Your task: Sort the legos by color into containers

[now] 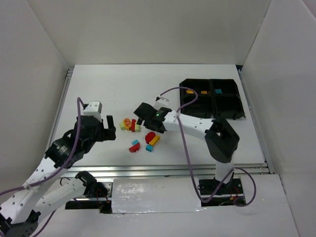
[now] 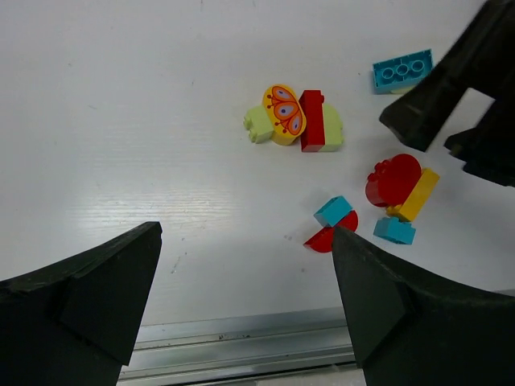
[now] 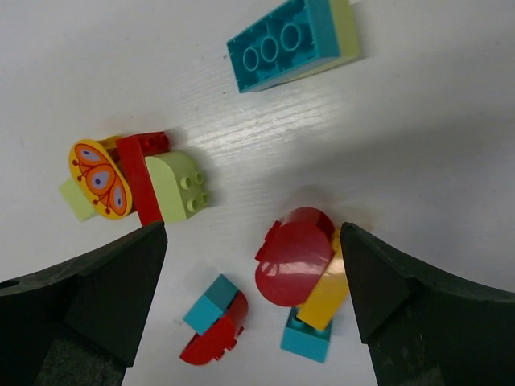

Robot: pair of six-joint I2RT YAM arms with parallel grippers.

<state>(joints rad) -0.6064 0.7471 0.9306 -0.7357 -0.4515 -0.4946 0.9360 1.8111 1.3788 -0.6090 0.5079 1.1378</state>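
Observation:
The legos lie loose on the white table between my grippers. A pale green, red and orange butterfly cluster [image 1: 129,124] [image 2: 294,121] [image 3: 137,183] lies to the left. A red round brick [image 3: 294,261] leans on an orange-yellow brick [image 3: 326,296] and a small teal brick [image 3: 306,338]. A teal-and-red pair [image 1: 134,145] [image 2: 331,225] [image 3: 213,323] lies nearest the front edge. A teal studded brick [image 2: 402,71] [image 3: 286,40] lies apart. My right gripper [image 1: 140,118] [image 3: 253,229] hovers open above the red round brick. My left gripper [image 1: 112,129] [image 2: 245,233] is open and empty, left of the pile.
The black four-compartment tray [image 1: 210,80] stands at the back right. It holds two orange bricks [image 1: 189,92] in one far compartment and a teal brick [image 1: 217,91] in the adjoining one. The table's metal front rail [image 2: 241,338] runs just below the left gripper.

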